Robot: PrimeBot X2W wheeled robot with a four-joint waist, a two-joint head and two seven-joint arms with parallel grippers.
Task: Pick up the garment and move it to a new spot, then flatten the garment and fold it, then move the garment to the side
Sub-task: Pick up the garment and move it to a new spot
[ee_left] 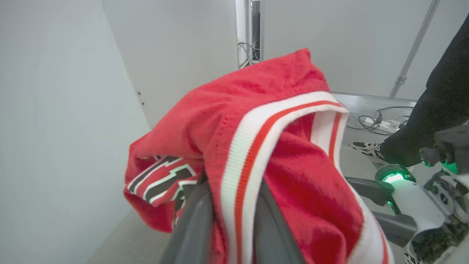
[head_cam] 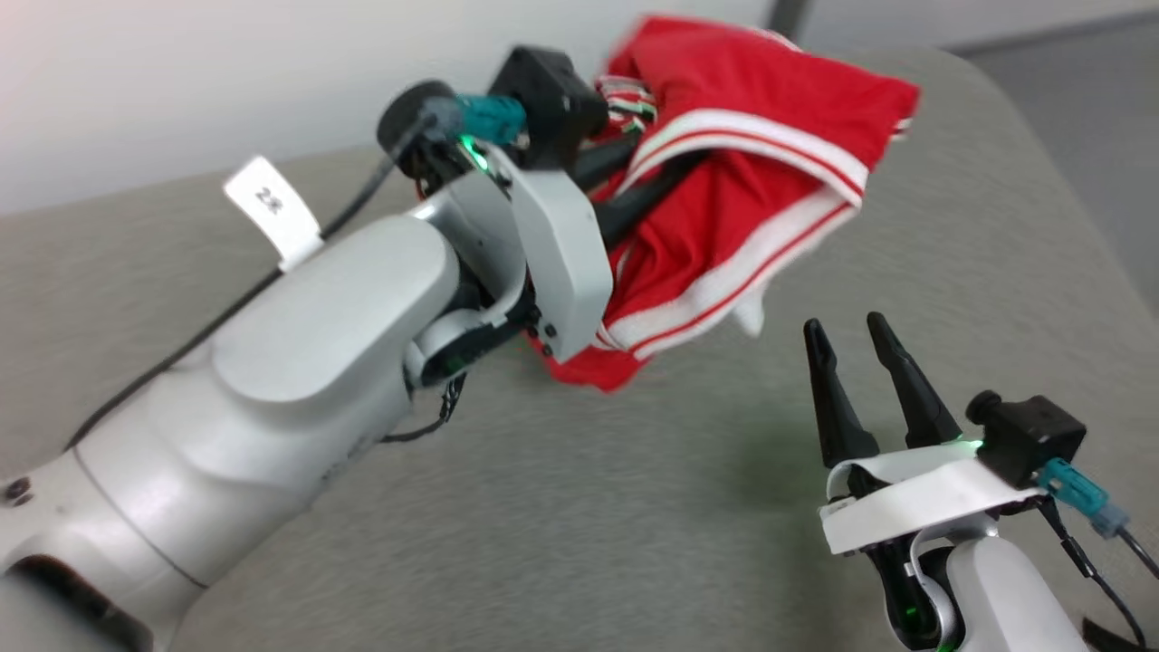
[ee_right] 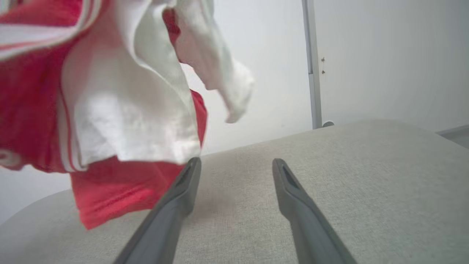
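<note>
The garment (head_cam: 751,181), a red jersey with white-and-red striped trim, hangs bunched in the air above the grey table (head_cam: 634,507). My left gripper (head_cam: 647,186) is shut on it, and its dark fingertips are buried in the folds. In the left wrist view the garment (ee_left: 256,110) drapes over both fingers (ee_left: 194,223), with black lettering showing at the lower left. My right gripper (head_cam: 844,328) stands open and holds nothing, low at the right, below and beside the cloth. From the right wrist, the garment (ee_right: 110,110) shows its white inner side, hanging left of the right gripper (ee_right: 236,163).
The grey fabric-covered table (ee_right: 366,176) has a rounded far right corner, with a pale wall behind it. A person's dark trouser leg (ee_left: 439,110) and shoe (ee_left: 370,149) stand on the floor beyond the table, near cables (ee_left: 377,123).
</note>
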